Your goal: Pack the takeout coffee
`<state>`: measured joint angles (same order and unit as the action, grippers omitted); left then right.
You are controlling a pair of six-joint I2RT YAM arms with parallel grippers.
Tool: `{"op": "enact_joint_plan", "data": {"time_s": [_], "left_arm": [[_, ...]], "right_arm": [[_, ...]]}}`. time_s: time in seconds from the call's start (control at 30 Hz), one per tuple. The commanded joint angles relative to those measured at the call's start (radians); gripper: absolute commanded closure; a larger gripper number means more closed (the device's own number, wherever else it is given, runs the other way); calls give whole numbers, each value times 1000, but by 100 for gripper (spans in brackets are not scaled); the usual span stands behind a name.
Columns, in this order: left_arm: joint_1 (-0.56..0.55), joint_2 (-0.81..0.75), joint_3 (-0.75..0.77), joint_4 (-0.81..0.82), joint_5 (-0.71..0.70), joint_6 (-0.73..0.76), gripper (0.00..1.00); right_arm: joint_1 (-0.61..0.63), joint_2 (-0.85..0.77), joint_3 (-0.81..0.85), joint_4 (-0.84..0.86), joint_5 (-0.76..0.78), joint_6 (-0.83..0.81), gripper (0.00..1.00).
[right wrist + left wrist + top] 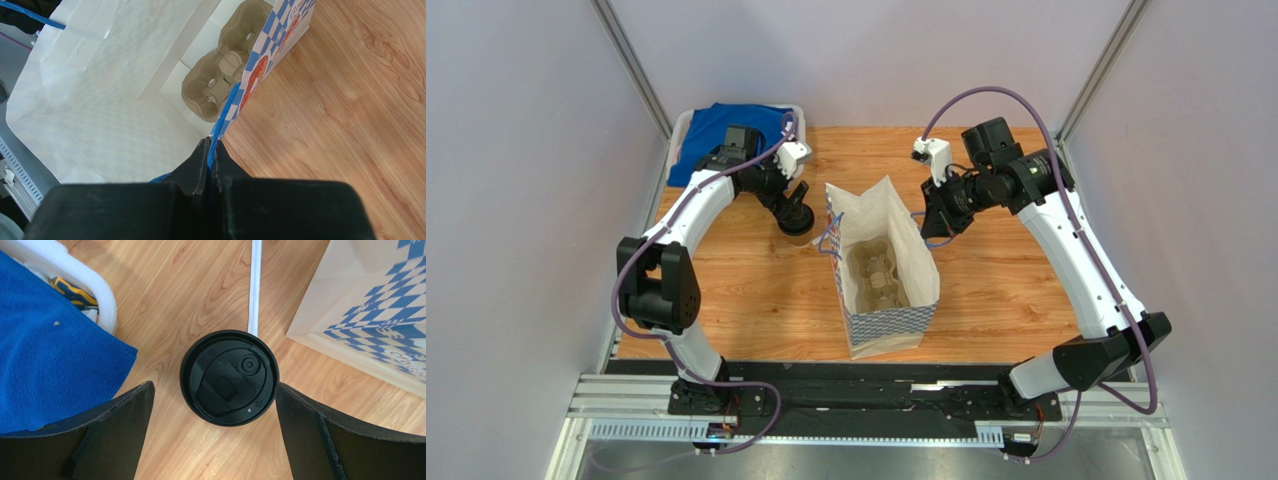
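Note:
The takeout coffee (229,377) stands upright on the wooden table and shows its round black lid from above; it also shows left of the bag (798,222). My left gripper (214,386) hangs over it, open, with a finger on either side of the lid; the right finger's tip is at the lid's edge and the left one stands clear. The white paper bag (906,322) with blue checks stands open at mid-table. My right gripper (212,145) is shut on the blue cord handle at the bag's right side. A brown pulp carrier (225,75) lies inside the bag.
A thin white wrapped straw (255,285) lies on the table just beyond the cup. A white bin (97,287) with a blue cloth (45,350) sits at the back left. The bag's checkered side (370,305) is close to the cup's right.

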<state>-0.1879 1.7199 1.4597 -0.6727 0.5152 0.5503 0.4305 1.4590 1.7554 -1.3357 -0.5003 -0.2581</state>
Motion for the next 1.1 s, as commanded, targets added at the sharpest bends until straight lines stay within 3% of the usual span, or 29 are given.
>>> {"op": "enact_joint_plan", "data": {"time_s": [0.0,0.67,1.07], "left_arm": [[-30,21,63,-47,-15,118,1],[-45,135,108,-142,3,207,1],[-56,115,61,-157,-1,223,27]], "right_arm": [[2,-25,18,-6,-14,3,100],[1,-8,35,-11,-20,2,100],[1,-55,-14,-65,-89,-13,100]]}}
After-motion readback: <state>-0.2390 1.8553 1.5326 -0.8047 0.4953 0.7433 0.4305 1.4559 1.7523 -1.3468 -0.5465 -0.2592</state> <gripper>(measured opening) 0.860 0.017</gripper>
